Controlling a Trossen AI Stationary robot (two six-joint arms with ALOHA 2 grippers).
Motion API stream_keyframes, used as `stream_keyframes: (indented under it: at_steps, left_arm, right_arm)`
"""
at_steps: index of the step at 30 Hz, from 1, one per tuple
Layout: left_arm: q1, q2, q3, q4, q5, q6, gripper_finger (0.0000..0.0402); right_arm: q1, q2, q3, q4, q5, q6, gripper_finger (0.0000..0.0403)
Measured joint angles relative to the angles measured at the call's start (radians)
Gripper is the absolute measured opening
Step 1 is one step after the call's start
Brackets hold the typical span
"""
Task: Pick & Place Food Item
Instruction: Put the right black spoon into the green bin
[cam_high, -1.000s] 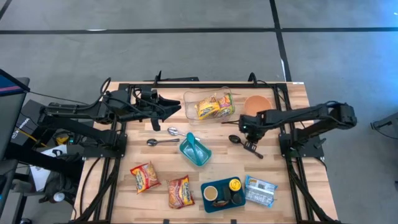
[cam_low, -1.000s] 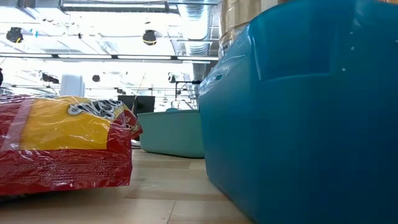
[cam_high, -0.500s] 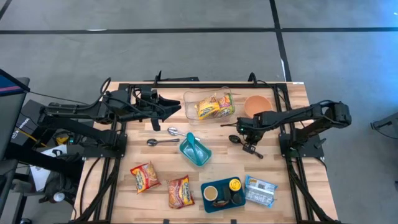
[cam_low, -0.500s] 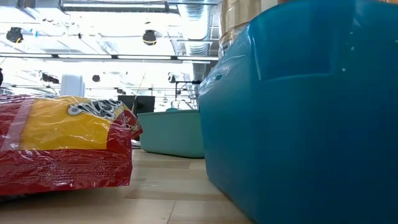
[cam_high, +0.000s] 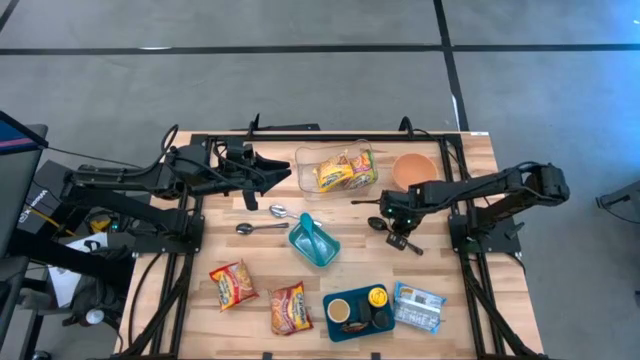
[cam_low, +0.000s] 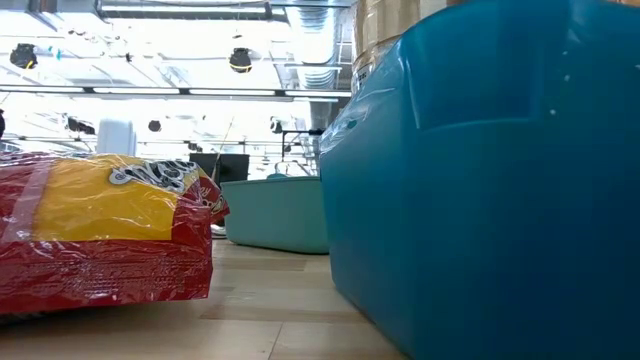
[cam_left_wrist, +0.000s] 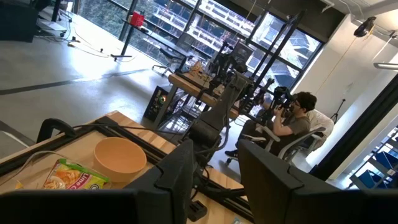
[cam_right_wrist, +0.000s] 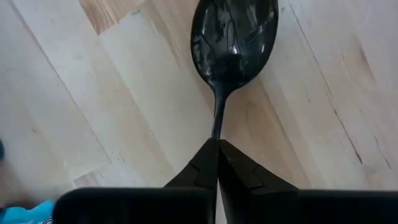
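Right gripper (cam_high: 392, 222), a dark two-finger tool on the right arm, hangs low over the middle-right of the wooden slatted table (cam_high: 470, 300), just beside the bowl of a glossy black plastic spoon (cam_high: 396, 234). In the right wrist view its fingertips (cam_right_wrist: 217, 163) are pressed together with no gap, and the spoon's thin neck (cam_right_wrist: 217, 118) runs straight down to their meeting point; whether the tips pinch the handle or only sit over it cannot be told. The spoon lies flat on the boards, bowl toward the table's centre, handle pointing to the front-right.

Food items lie well apart from that gripper. A clear plastic tub (cam_high: 334, 168) at the back of the table holds yellow-green snack packets (cam_high: 345, 172). Two red-and-yellow noodle packets (cam_high: 232, 284) (cam_high: 290, 307) lie side by side near the front-left. A shiny blue-and-white wrapped pack (cam_high: 418, 307) lies at the front-right, touching a dark blue tray (cam_high: 356, 313) of small containers.

An orange round bowl (cam_high: 413, 170) sits behind the right gripper, near the tub. A teal square dish (cam_high: 313, 240) sits in the centre, with two metal spoons (cam_high: 262, 222) to its left.

Left gripper (cam_high: 283, 172) waits above the back-left of the table, pointing toward the tub, its fingers (cam_left_wrist: 180, 171) held partly apart with nothing between them. A seated person (cam_left_wrist: 291, 121) shows in the room beyond.
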Motion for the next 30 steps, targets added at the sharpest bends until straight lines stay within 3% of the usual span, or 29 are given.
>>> stream_keyframes:
  at_steps: [12, 24, 30]
  left_arm:
    - [0.0, 0.0, 0.0, 0.0, 0.004, 0.0, 0.0123]
    - [0.0, 0.0, 0.0, 0.0, 0.003, 0.0, 0.0123]
    - [0.0, 0.0, 0.0, 0.0, 0.003, 0.0, 0.0123]
  right_arm:
    - [-0.001, 0.027, 0.0, 0.073, 0.025, 0.024, 0.0099]
    - [0.007, 0.116, 0.003, 0.08, 0.036, 0.026, 0.0097]
    - [0.056, 0.13, 0.004, 0.079, 0.125, 0.029, 0.0097]
